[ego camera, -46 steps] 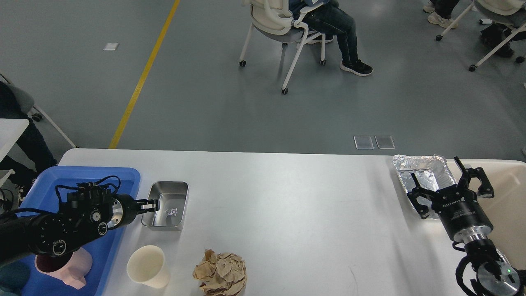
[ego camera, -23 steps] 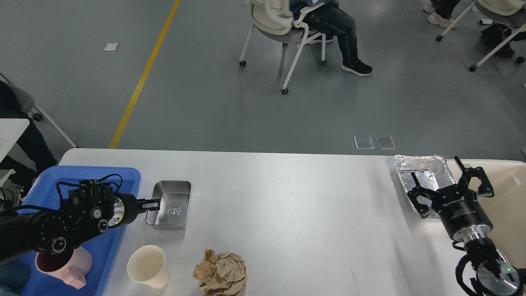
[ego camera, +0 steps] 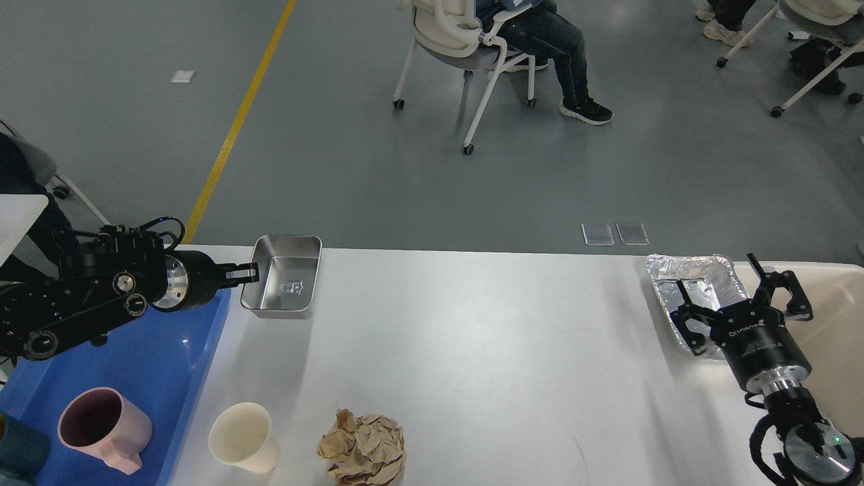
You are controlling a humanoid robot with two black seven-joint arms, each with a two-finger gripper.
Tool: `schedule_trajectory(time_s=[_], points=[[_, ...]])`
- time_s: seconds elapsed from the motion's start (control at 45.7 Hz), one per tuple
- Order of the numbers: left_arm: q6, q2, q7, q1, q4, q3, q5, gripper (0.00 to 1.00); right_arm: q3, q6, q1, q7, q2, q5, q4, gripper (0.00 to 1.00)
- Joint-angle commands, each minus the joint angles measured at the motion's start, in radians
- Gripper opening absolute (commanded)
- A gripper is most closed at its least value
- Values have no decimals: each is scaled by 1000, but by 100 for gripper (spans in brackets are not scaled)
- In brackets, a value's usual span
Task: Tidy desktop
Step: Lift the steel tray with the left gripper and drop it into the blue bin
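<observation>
The desktop (ego camera: 472, 337) is a wide white tabletop. My left gripper (ego camera: 246, 273) is shut on the left rim of a small steel tin (ego camera: 283, 277) and holds it lifted above the desktop's far left part, beside the blue tray (ego camera: 169, 351). My right gripper (ego camera: 736, 300) is open over a crumpled foil tray (ego camera: 692, 283) at the far right. A cream paper cup (ego camera: 243, 437) and a crumpled brown paper ball (ego camera: 363, 447) sit at the front left of the desktop.
A pink mug (ego camera: 104, 426) stands in the blue tray. A cream-coloured bin (ego camera: 833, 337) is at the right edge, behind my right arm. A person sits on a wheeled chair (ego camera: 472, 47) on the floor beyond the desktop.
My left gripper has lifted the steel tin off the desktop and carried it up and away. The pink mug is uncovered now. My right gripper has barely moved.
</observation>
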Motion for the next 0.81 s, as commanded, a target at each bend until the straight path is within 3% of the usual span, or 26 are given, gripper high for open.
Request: schedule_trajectory(time_s=[0.0,0.153,0.438,0.701,0.788], points=[[-46,88,-1,-71,-51,-1,-29,0,0,0,-4,0,2,0,1,100],[-83,194,-12,-116,-97,-4,-30,1,-1,0,-2,0,5,0,1,100],[-83,360,-26,-87,-80,-20,-30,0,-6,2,-2,0,6,0,-1,100],[-48,383,-29,66,91,-30,-73,0,-15,2,-4,0,11,0,1,100],[-37,360,-56,116,143,-32,-76,0,-15,2,-2,0,9,0,1,100]])
